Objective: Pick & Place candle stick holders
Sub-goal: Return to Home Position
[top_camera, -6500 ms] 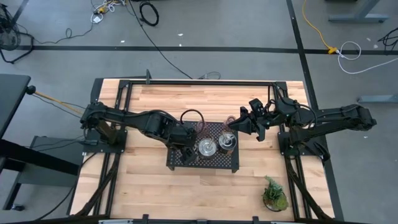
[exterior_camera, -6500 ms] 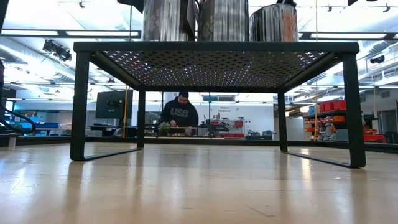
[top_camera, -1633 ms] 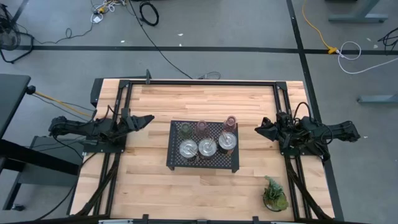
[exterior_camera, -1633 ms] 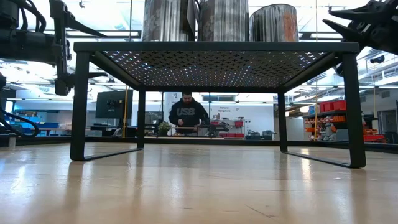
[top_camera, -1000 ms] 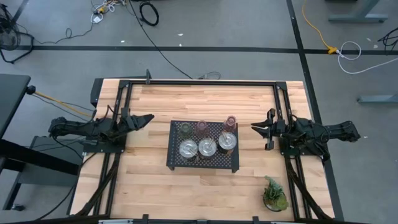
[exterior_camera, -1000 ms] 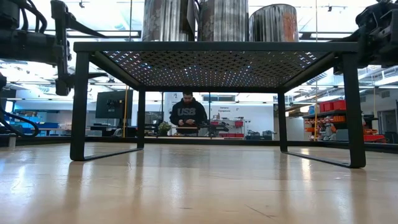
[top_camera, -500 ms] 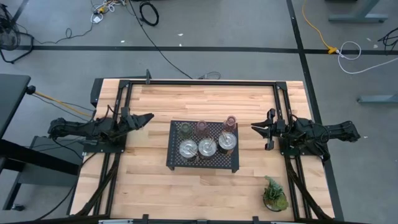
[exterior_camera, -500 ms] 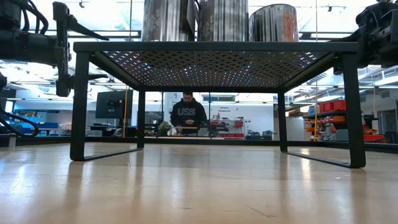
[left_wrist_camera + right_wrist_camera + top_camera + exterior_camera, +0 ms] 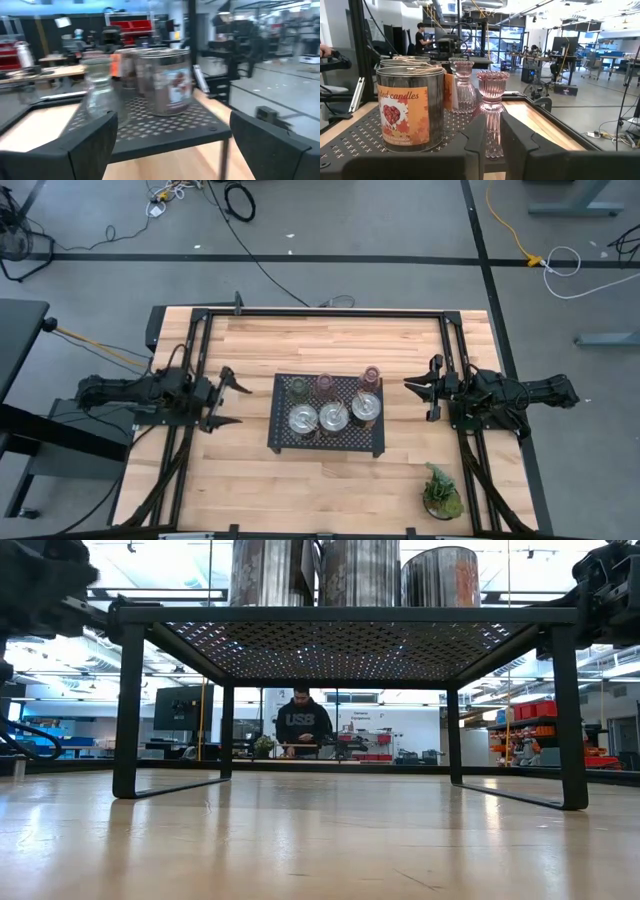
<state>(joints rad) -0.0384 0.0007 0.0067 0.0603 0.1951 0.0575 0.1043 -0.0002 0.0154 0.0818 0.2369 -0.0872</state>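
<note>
Shelf: the black tray (image 9: 279, 443) stands ahead of both sets of jaws, midway between them.
Left side: the left gripper (image 9: 236, 404) has its jaws spread wide and empty; it is parked clear, likely because nothing is left to fetch.
Right side: the right gripper (image 9: 410, 385) has its jaws slightly open, also empty.
Silver: three silver holders (image 9: 332, 417) sit in a row on the tray.
Glass: three glass cups (image 9: 325, 384) stand just behind them, beyond either jaws' grasp.

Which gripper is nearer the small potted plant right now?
Right. The right gripper hovers off the tray at its right end, on the side of the potted plant; the left gripper is beyond its left end.
</note>
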